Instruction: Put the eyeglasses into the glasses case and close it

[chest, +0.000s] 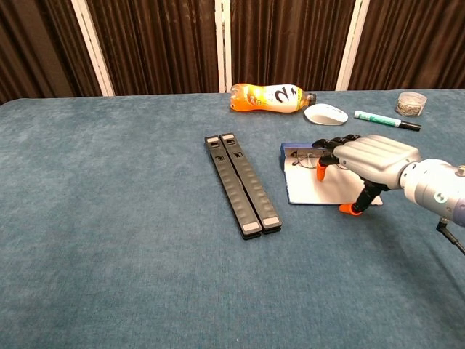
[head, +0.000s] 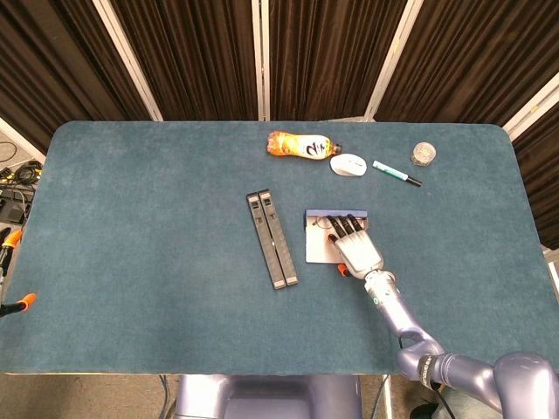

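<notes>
The glasses case (head: 316, 247) lies open and flat on the blue table, a white panel with a blue strip along its far edge; the chest view shows the glasses case (chest: 309, 190) right of centre. The eyeglasses (head: 323, 223) rest at the far end of the case, and in the chest view the thin-framed eyeglasses (chest: 301, 158) sit against the blue strip. My right hand (head: 358, 249) is palm down over the case's right half, its fingers stretched to the eyeglasses' right side. In the chest view my right hand (chest: 370, 158) has spread fingers and grips nothing. My left hand's fingertips show at the left edge of the head view.
Two long black bars (head: 272, 238) lie side by side left of the case. Along the far edge lie an orange bottle (head: 299, 145), a white mouse (head: 348, 164), a black-capped green marker (head: 396, 173) and a small clear jar (head: 424, 154).
</notes>
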Robot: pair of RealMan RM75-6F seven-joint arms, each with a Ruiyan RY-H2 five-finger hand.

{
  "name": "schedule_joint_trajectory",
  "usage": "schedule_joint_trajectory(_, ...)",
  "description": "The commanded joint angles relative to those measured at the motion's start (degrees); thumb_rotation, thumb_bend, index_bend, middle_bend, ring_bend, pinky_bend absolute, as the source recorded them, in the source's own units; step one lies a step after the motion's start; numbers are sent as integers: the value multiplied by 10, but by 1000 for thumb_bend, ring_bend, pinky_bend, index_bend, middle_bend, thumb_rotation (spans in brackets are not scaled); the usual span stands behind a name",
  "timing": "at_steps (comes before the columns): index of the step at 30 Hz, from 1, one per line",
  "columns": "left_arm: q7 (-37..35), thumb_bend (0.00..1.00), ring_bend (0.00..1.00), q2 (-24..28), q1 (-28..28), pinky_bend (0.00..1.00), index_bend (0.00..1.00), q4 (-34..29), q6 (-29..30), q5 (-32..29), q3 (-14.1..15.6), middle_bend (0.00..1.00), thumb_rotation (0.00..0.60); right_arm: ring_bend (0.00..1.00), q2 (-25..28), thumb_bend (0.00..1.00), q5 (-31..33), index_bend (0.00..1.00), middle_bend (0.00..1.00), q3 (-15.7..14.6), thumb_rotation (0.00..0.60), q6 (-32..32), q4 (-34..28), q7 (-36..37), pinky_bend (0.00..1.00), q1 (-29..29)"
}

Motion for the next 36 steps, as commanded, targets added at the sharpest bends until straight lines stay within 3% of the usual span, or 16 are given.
schedule_joint_trajectory(1,1,0,0,0,0,0,0,0,0,0,0,0,600,0,-2,207,-1,361,0,0,600,-1,3,1,0,0)
schedule_joint_trajectory(10,2,0,0,-1,-1,0,0,0,-1,-1,0,0,600,0,-7,424,-11,418,0,-2,600,2,18,12,0,-1)
schedule_joint_trajectory(36,2,0,0,-1,-2,0,0,2,-4,-6,-2,0,600,0,-23,430,-5,479,0,32,600,-2,48,35,0,18)
